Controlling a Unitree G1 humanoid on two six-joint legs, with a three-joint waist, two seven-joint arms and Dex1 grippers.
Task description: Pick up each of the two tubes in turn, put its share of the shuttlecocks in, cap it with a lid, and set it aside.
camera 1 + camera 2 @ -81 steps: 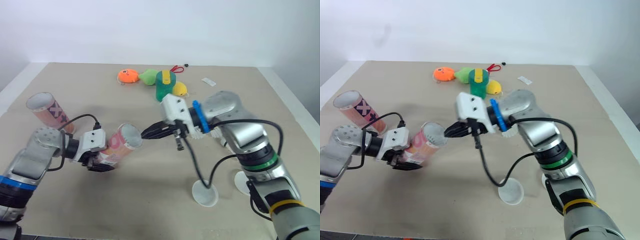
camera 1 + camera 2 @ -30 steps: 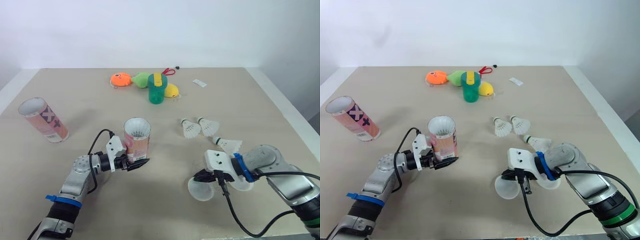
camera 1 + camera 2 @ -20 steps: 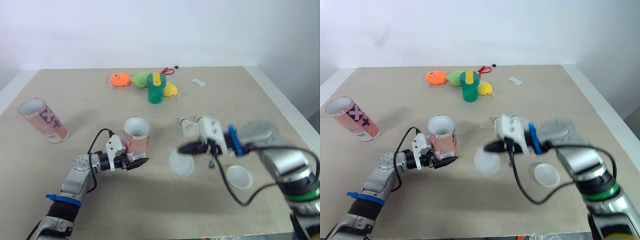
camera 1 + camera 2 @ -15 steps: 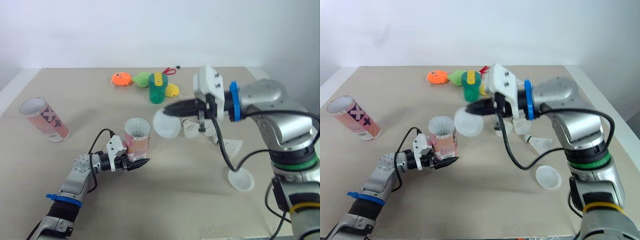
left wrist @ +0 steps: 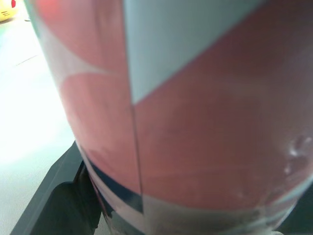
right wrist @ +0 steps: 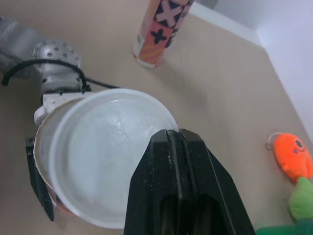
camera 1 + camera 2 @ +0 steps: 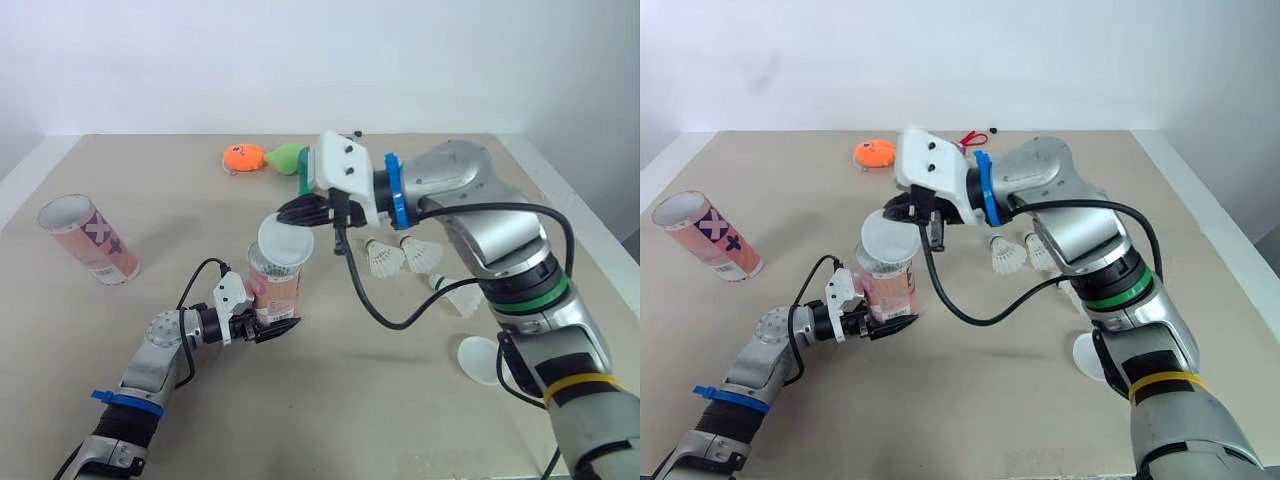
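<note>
Right wrist view: right end effector [image 6: 172, 133] pinches lid [image 6: 102, 159] just over tube [image 7: 273, 293] clamped in left end effector [image 7: 272, 326].

Black fingers mark my left gripper [image 7: 270, 327]; the tube [image 7: 272, 290] in it is pink-red with a white wedge and a dark blue band near its base. My right gripper [image 7: 286, 211] is black too, behind it a white housing and a blue collar; its lid [image 7: 285, 241] is translucent white. On the tan table [image 7: 160, 200]: a second tube [image 7: 90, 242], pink with dark crosses and X's, white shuttlecocks [image 7: 383, 259], a milky second lid [image 7: 480, 360], an orange toy fish [image 7: 244, 157] and a green plush [image 7: 288, 156].
</note>
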